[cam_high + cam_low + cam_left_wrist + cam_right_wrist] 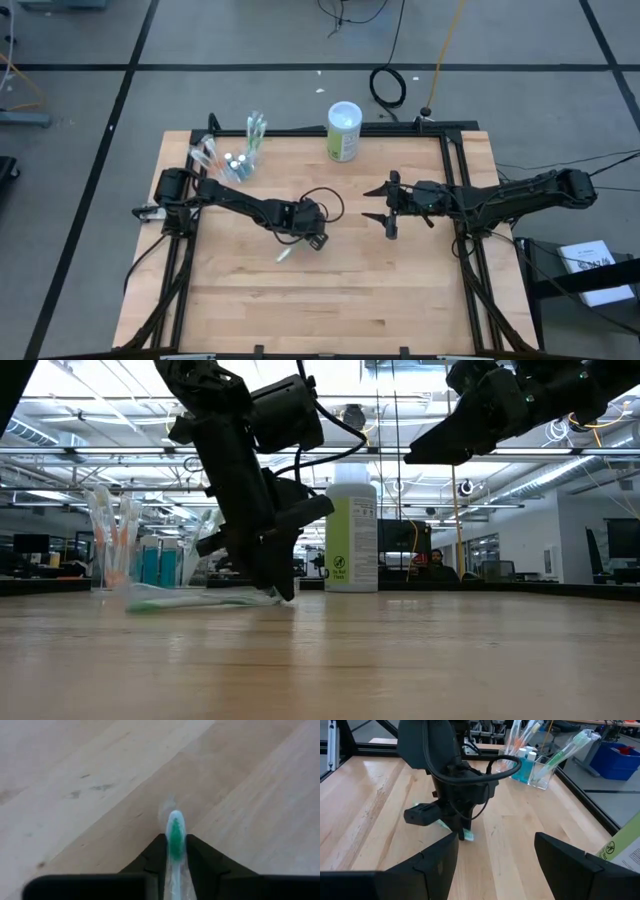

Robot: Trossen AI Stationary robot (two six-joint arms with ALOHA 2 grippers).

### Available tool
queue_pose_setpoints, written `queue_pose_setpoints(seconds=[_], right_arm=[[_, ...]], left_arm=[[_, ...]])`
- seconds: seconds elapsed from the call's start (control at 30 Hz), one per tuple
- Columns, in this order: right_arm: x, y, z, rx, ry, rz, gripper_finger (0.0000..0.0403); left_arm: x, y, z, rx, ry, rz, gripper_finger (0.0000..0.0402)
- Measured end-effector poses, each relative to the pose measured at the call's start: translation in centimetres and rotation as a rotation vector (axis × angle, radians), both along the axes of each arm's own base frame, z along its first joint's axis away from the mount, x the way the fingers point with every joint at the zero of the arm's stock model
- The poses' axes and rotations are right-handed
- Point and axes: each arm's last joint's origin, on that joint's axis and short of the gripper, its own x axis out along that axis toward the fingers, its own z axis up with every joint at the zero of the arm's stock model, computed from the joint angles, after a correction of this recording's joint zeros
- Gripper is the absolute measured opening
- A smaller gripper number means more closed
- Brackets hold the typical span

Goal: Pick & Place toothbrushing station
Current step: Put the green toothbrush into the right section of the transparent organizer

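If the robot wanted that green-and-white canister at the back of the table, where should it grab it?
Probably around the middle of the canister, coming in level from the table's centre. It stands upright with straight round sides, so an open gripper like the right gripper could close across its body; its width may be a tight fit.

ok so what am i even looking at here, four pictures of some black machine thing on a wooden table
It is one moment seen by four cameras: one overhead, one level with the tabletop, and one on each arm's wrist. Two black robot arms work over a wooden table. The left claw is down at the wood, shut on a green-and-white toothbrush. The right claw is open, raised above the table and holding nothing. At the back stand clear cups with more toothbrushes and small tubes, and a green-and-white canister.
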Motion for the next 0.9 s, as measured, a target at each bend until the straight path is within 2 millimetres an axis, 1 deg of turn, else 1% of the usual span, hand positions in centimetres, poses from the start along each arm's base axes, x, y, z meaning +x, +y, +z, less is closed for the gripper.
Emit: queue_pose_setpoints(seconds=[0.07,0.1,0.17,0.23,0.33,0.47,0.57,0.67,0.77,0.83,0.9], right_arm=[[0.0,0.0,0.0,0.000,0.001,0.000,0.0254],[0.0,0.0,0.0,0.000,0.004,0.000,0.0254],[0.0,0.0,-0.1,0.000,0.011,0.000,0.0254],[0.0,0.0,-0.1,0.000,0.008,0.000,0.0254],[-0.1,0.0,-0.4,-0.004,0.011,0.001,0.0254],[-0.1,0.0,-0.4,-0.010,0.013,0.002,0.0254],[-0.1,0.0,-0.4,-0.019,0.009,0.003,0.0254],[-0.1,0.0,-0.4,-0.037,0.009,0.008,0.0254],[-0.1,0.0,-0.3,-0.042,0.007,0.009,0.0254],[-0.1,0.0,-0.3,-0.047,0.004,0.011,0.0254],[-0.1,0.0,-0.3,-0.053,0.006,0.013,0.0254]], left_arm=[[0.1,0.0,0.2,0.019,-0.013,-0.032,0.0045],[0.1,0.0,0.6,0.037,-0.020,-0.041,0.0032],[0.0,0.1,1.6,0.088,-0.044,-0.058,0.0011],[-0.1,0.2,3.1,0.151,-0.092,-0.067,0.0009],[-0.8,0.2,6.0,0.283,-0.151,-0.079,0.0010],[-2.5,-0.1,11.1,0.464,-0.259,-0.080,0.0006],[-4.5,-0.2,14.7,0.620,-0.313,-0.049,0.0005],[-6.5,0.1,17.7,0.774,-0.332,0.014,0.0005],[-8.1,0.6,19.5,0.900,-0.307,0.086,0.0004],[-9.0,1.3,19.9,0.941,-0.307,0.122,0.0004],[-9.7,2.2,19.9,0.922,-0.366,0.106,0.0004]])
